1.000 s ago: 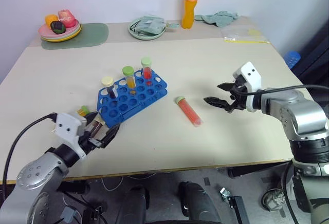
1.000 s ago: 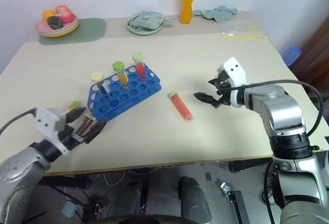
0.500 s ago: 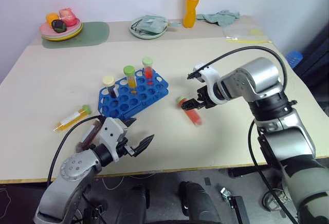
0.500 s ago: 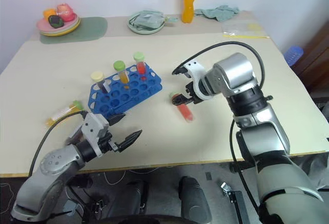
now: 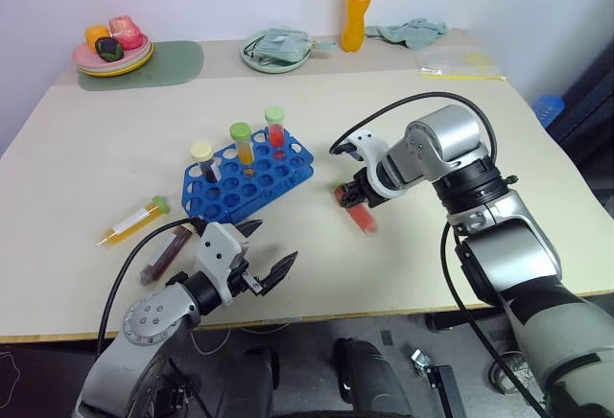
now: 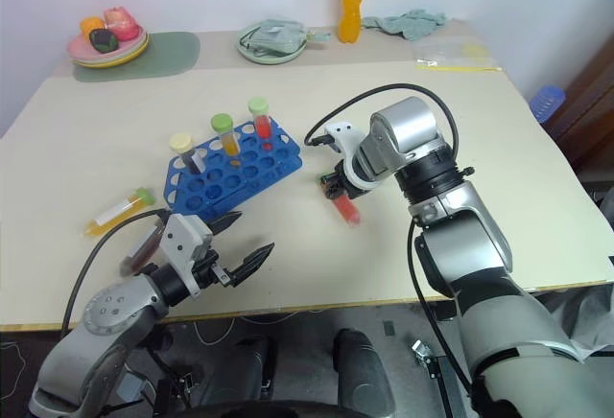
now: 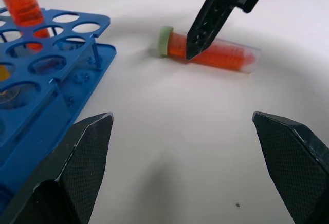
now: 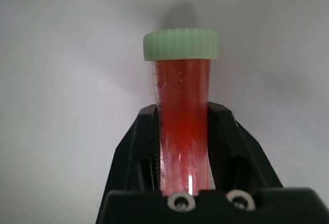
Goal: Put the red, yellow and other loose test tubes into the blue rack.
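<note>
On the table (image 5: 441, 274), the right gripper (image 5: 351, 195) has its fingers (image 8: 144, 147) clamped on the red tube (image 8: 182, 111). Left gripper (image 5: 261, 250) fingers (image 7: 77, 167) spread wide, holding nothing, near the blue rack (image 5: 230, 193).

- A pale beige table (image 5: 86, 150) carries everything.
- Blue rack (image 5: 251, 181) near the middle, three capped tubes standing in it.
- Red tube (image 5: 358, 211) lying flat just right of the rack.
- Yellow tube (image 5: 133, 221) and a dark tube (image 5: 165, 255) lying left of the rack, near the front edge.
- Along the far edge: green mat (image 5: 158, 61) under a stack of plates (image 5: 112, 58), a bowl (image 5: 274, 54), an orange bottle (image 5: 354, 8), a crumpled cloth (image 5: 411, 32), a plastic bag (image 5: 455, 63).
</note>
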`<state>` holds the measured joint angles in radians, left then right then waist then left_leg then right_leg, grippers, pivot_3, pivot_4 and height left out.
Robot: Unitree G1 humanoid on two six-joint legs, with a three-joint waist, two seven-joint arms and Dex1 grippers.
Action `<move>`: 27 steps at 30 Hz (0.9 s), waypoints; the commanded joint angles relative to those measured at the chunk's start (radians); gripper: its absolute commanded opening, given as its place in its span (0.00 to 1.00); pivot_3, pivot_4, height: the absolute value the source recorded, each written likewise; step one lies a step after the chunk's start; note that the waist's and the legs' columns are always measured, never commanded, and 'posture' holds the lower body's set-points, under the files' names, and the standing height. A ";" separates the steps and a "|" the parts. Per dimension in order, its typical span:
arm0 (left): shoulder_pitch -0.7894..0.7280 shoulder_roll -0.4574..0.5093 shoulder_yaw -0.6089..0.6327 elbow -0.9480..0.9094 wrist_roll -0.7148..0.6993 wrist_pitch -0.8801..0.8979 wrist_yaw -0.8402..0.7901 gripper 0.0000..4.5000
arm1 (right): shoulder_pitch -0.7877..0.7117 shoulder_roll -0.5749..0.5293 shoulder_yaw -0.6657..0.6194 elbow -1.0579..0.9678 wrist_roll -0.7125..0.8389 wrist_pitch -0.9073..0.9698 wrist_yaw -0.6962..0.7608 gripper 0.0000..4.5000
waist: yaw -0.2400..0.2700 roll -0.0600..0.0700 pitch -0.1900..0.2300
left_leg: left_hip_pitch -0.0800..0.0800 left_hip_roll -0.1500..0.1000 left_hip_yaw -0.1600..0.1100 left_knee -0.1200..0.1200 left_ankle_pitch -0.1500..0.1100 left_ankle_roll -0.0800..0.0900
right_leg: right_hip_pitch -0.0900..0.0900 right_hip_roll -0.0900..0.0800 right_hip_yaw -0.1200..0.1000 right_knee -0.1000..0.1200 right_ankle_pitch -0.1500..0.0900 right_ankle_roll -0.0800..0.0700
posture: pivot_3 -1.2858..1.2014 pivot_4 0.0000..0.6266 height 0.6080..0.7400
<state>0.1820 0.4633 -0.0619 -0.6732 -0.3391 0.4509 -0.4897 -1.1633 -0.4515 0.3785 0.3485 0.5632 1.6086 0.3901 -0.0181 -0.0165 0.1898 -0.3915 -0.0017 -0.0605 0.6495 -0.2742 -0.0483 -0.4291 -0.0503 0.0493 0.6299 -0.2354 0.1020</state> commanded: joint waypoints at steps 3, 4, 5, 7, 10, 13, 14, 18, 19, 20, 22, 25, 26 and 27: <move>0.016 0.005 0.023 -0.035 -0.001 -0.022 0.001 1.00 | 0.113 -0.147 -0.042 -0.437 0.082 -0.168 0.152 0.22 | 0.000 -0.001 0.000 | 0.000 0.000 0.000 0.000 -0.001 0.002 | 0.000 0.000 0.000 -0.001 0.000 0.000 | 0.52 0.24 1.00; 0.021 0.002 0.029 -0.033 0.000 -0.026 0.005 1.00 | 0.179 -0.144 -0.091 -0.497 0.060 -0.313 0.171 0.22 | 0.000 -0.001 -0.001 | 0.000 0.000 0.000 0.000 -0.002 0.003 | 0.000 0.000 0.000 -0.001 0.000 0.000 | 0.52 0.24 1.00; 0.026 -0.004 0.038 -0.030 -0.003 -0.030 0.010 1.00 | 0.237 -0.126 -0.133 -0.532 0.021 -0.451 0.152 0.22 | -0.002 -0.001 -0.001 | 0.000 0.000 0.000 0.000 -0.002 0.003 | 0.000 0.001 0.000 -0.001 0.000 0.000 | 0.52 0.24 1.00; 0.038 -0.018 0.068 -0.013 -0.012 -0.045 0.019 1.00 | 0.324 -0.047 -0.205 -0.550 -0.045 -0.699 0.111 0.22 | -0.008 0.000 0.000 | 0.001 0.001 0.000 0.000 -0.002 0.003 | 0.001 0.001 0.000 -0.001 0.000 0.001 | 0.52 0.24 1.00; 0.050 -0.029 0.097 0.026 0.014 -0.093 0.027 1.00 | 0.425 0.116 -0.234 -0.528 -0.142 -0.994 0.009 0.22 | -0.020 0.000 0.000 | 0.001 0.001 0.001 0.000 -0.002 0.003 | 0.000 0.002 0.001 0.001 0.000 0.001 | 0.52 0.24 1.00; 0.028 -0.056 0.123 0.071 0.024 -0.126 0.054 1.00 | 0.465 0.291 -0.224 -0.414 -0.248 -1.209 -0.111 0.22 | -0.027 0.000 0.000 | 0.002 0.002 0.000 0.000 -0.002 0.003 | 0.000 0.002 0.001 0.001 0.000 0.000 | 0.52 0.24 1.00; 0.021 -0.061 0.128 0.081 0.023 -0.131 0.058 1.00 | 0.470 0.330 -0.228 -0.380 -0.269 -1.256 -0.130 0.22 | -0.026 0.000 -0.001 | 0.002 0.002 0.000 0.000 -0.002 0.003 | 0.000 0.002 0.001 0.002 0.000 0.000 | 0.52 0.24 1.00; -0.001 -0.049 0.138 0.107 0.038 -0.150 0.047 1.00 | 0.476 0.430 -0.218 -0.268 -0.322 -1.383 -0.143 0.22 | -0.021 0.000 0.000 | 0.001 0.001 0.000 0.000 -0.002 0.002 | 0.000 0.001 0.000 0.001 0.000 0.000 | 0.52 0.24 1.00; -0.006 -0.046 0.143 0.112 0.037 -0.150 0.044 1.00 | 0.468 0.447 -0.213 -0.237 -0.338 -1.410 -0.146 0.22 | -0.022 0.000 0.000 | 0.001 0.001 0.000 0.000 -0.002 0.002 | 0.000 0.000 0.001 0.001 0.000 0.000 | 0.52 0.24 1.00; -0.009 -0.044 0.146 0.115 0.036 -0.152 0.043 1.00 | 0.463 0.458 -0.211 -0.214 -0.351 -1.430 -0.149 0.22 | -0.022 0.000 0.000 | 0.001 0.001 0.000 0.000 -0.002 0.002 | 0.000 0.000 0.001 0.001 0.000 0.000 | 0.52 0.24 1.00; -0.013 -0.041 0.152 0.109 0.031 -0.145 0.044 1.00 | 0.444 0.486 -0.217 -0.145 -0.363 -1.455 -0.150 0.22 | -0.025 0.000 0.000 | 0.001 0.001 0.000 0.000 -0.002 0.002 | 0.000 0.001 0.000 0.001 0.000 0.000 | 0.52 0.24 1.00; -0.009 -0.040 0.156 0.095 0.030 -0.138 0.049 1.00 | 0.430 0.507 -0.225 -0.068 -0.386 -1.490 -0.153 0.22 | -0.026 0.000 0.000 | 0.002 0.001 0.000 -0.001 -0.002 0.002 | 0.000 0.001 0.001 0.001 0.000 0.000 | 0.52 0.24 1.00; -0.008 -0.043 0.159 0.086 0.025 -0.133 0.054 1.00 | 0.427 0.512 -0.230 -0.050 -0.390 -1.500 -0.153 0.22 | -0.026 0.000 0.000 | 0.002 0.001 0.000 -0.001 -0.002 0.002 | 0.000 0.001 0.000 0.001 0.000 0.000 | 0.52 0.24 1.00; -0.007 -0.046 0.161 0.080 0.021 -0.129 0.058 1.00 | 0.425 0.516 -0.235 -0.038 -0.393 -1.507 -0.153 0.22 | -0.026 0.000 0.000 | 0.002 0.001 0.000 -0.001 -0.002 0.002 | 0.000 0.001 0.001 0.001 0.000 0.000 | 0.52 0.24 1.00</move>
<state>0.1748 0.4173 0.0723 -0.5470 -0.3060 0.3257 -0.4385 -0.7013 0.0494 0.1572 0.3211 0.1767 0.1405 0.2395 -0.0443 -0.0164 0.1893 -0.3896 -0.0005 -0.0604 0.6487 -0.2757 -0.0458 -0.4289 -0.0493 0.0498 0.6312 -0.2353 0.1021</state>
